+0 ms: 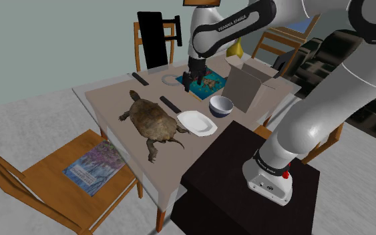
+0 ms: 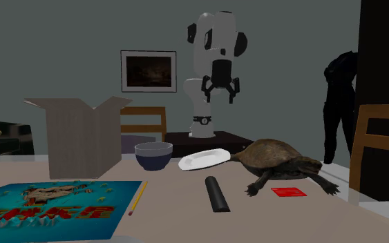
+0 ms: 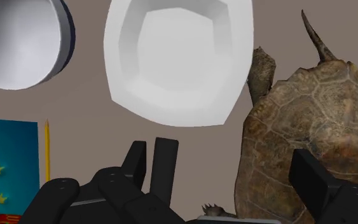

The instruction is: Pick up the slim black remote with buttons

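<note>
Worktop (image 1: 106,100) looked matt and smooth, grey-beige. Chair (image 1: 39,180) was wood, grain plain, slight sheen. Turtle (image 1: 154,121) had a rough, scaled shell, dull brown. Plate (image 3: 177,60) was white, smooth and matt. Bowl (image 2: 153,155) was smooth, dark blue outside with a faint gloss. Box (image 2: 82,134) read as matt cardboard. Remote (image 2: 217,193) was black, matt and smooth. Claw (image 1: 192,81) was black and matt.
</note>
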`<state>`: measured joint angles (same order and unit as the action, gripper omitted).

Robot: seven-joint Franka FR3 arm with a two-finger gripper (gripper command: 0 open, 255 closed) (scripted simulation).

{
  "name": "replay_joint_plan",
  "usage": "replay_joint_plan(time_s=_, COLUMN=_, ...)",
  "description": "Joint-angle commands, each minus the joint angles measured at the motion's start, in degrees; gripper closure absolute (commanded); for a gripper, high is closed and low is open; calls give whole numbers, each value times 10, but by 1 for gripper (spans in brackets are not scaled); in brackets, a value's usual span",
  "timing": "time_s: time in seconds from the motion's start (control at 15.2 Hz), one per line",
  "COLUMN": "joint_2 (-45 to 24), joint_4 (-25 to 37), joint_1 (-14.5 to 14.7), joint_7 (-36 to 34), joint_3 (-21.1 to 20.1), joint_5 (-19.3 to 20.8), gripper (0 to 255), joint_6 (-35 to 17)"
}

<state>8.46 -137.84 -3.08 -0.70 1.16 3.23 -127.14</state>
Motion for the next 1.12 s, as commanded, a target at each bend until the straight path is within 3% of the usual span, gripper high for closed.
replay_joint_plan(time_s=0.0, joint_2=-44, joint_4=17, joint_1=-3, joint_7=-7, joint_3=1, joint_5=3, gripper=0, joint_6=-29)
replay_joint_plan(time_s=0.53, joint_2=-225, joint_4=125, joint_1=-10, joint_7=-30, joint_3=11, joint_5=10, gripper=0, joint_6=-110)
replay_joint_plan(time_s=1.06, joint_2=-404, joint_4=279, joint_1=-19, joint_7=-46, joint_3=20, joint_5=7, gripper=0, joint_6=-143)
